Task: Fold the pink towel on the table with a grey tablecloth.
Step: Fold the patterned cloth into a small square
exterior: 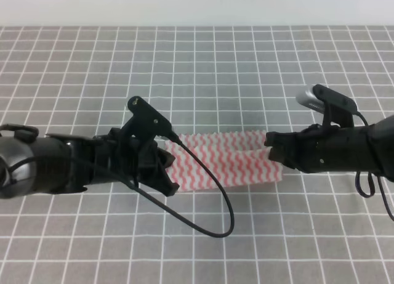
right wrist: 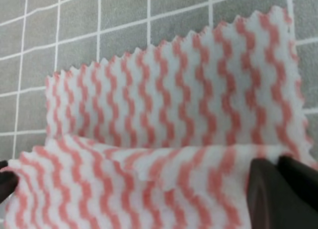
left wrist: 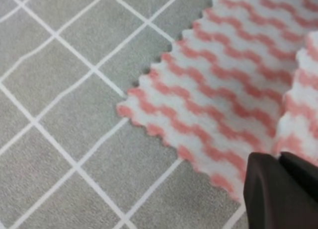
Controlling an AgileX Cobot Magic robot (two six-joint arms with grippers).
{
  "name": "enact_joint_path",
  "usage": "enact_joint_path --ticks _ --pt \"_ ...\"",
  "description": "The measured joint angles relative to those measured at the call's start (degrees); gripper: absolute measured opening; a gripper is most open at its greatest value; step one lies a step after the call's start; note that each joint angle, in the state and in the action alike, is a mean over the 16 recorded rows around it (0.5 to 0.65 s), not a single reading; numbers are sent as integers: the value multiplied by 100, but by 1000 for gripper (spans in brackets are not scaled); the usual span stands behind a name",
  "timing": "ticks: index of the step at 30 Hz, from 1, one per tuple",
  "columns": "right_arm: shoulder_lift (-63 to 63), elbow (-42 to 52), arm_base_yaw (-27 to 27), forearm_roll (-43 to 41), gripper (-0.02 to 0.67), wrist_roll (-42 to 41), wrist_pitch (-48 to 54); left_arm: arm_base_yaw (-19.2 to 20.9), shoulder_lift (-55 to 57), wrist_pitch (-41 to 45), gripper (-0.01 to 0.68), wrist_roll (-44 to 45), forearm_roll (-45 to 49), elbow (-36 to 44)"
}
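Only non-task item: a plain white strip [exterior: 197,7] at 12 o'clock in the high view. It runs the full width, just past the far edge of the worktop [exterior: 203,62]. Flat, evenly lit, no markings. Can't tell if it's wall or backdrop.

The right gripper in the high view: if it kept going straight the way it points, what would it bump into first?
The right gripper points left along the pink towel, whose edge it already grips. Going on, it would likely slide over the towel and then meet the left gripper at the other end, though depth is unclear.
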Motion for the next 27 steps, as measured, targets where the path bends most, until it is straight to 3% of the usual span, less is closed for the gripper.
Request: enact_joint_path --ticks 27 --pt "458 -539 -86 -77 -15 0 47 1 501 -160 -3 80 47 -585"
